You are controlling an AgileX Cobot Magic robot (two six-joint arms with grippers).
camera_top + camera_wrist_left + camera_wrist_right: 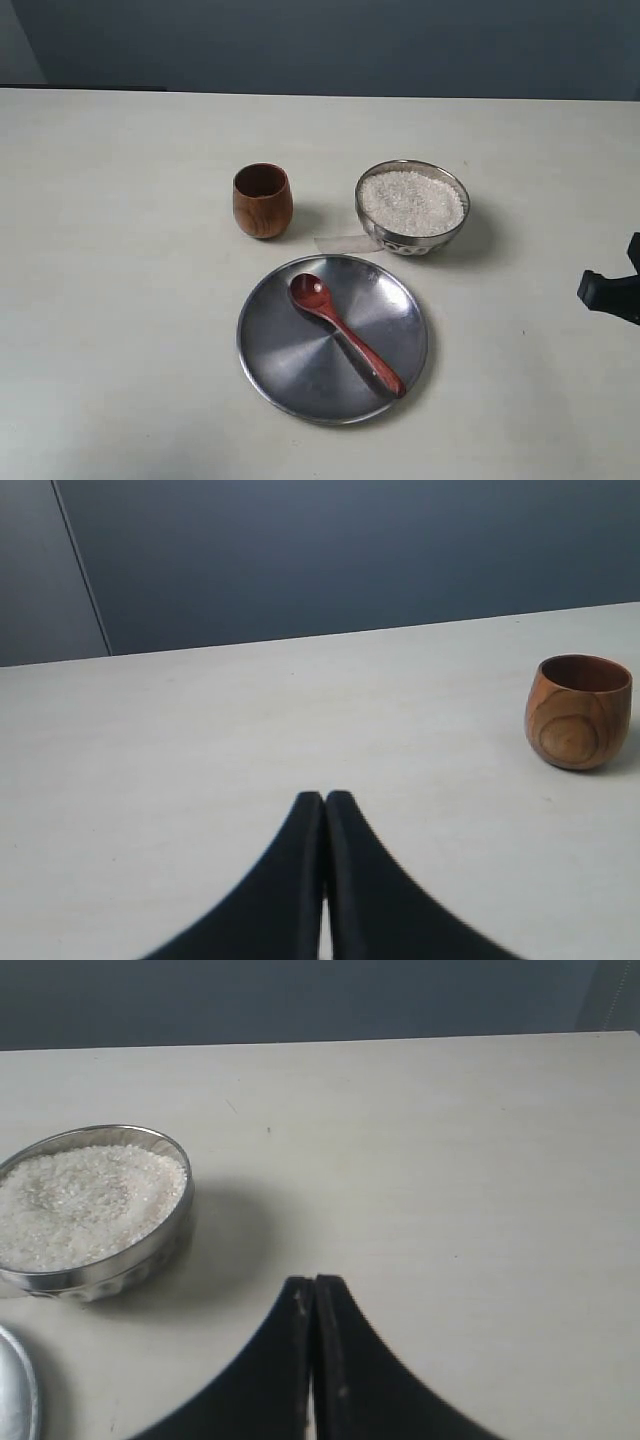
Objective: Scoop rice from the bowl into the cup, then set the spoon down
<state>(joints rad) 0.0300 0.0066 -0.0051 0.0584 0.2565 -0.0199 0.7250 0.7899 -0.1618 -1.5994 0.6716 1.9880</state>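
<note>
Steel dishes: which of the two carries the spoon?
The flat plate, nearer the camera: the spoon lies across it. The bowl behind it is deeper and holds only rice.

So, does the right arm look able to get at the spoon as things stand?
Probably yes. The spoon lies uncovered on the plate, its handle angled toward the right; only table shows between it and the right pincer, which is shut and must open first.
</note>
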